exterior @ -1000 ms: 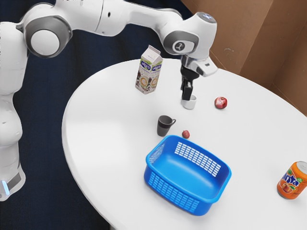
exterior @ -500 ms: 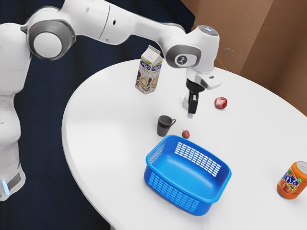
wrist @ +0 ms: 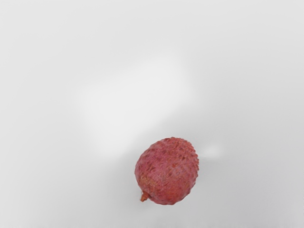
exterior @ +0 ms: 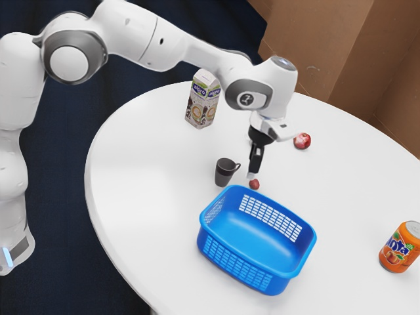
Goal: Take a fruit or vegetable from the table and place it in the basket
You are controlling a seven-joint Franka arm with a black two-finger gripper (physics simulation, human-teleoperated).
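My gripper (exterior: 252, 174) hangs low over the table, its tip just above and beside a small reddish lychee (exterior: 254, 184). In the wrist view the lychee (wrist: 167, 172) lies on the white surface below my hand, bumpy, with a short stem. A larger red fruit (exterior: 302, 141) rests farther back, behind the hand. The blue basket (exterior: 304, 257) stands close to the lychee, toward the exterior view's lower edge; its visible inside holds nothing.
A dark mug (exterior: 224, 172) stands close beside the gripper and lychee. A milk carton (exterior: 202, 102) is farther back on the round white table (exterior: 138, 170). An orange can (exterior: 398, 248) stands at the exterior view's right. The arm largely hides a white cup.
My hand has come down and toward the basket, from over the white cup to the small lychee. The fruits, mug and basket have stayed put.
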